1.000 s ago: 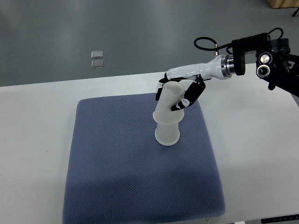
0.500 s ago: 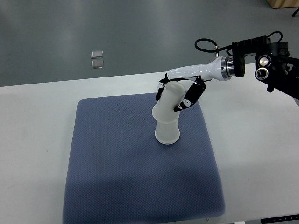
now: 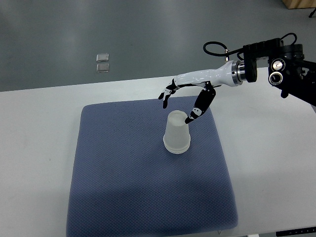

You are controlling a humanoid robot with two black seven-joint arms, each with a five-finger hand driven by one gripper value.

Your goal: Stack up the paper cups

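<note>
Resting on the blue mat (image 3: pixel 123 187), slightly toward its 1 o'clock corner, the paper cups (image 3: pixel 177 137) stand upside down, nested into one translucent white stack. At the stack's 12 o'clock, the right hand (image 3: pixel 183 96) hovers with fingers spread, holding nothing, its arm entering from 3 o'clock.
</note>
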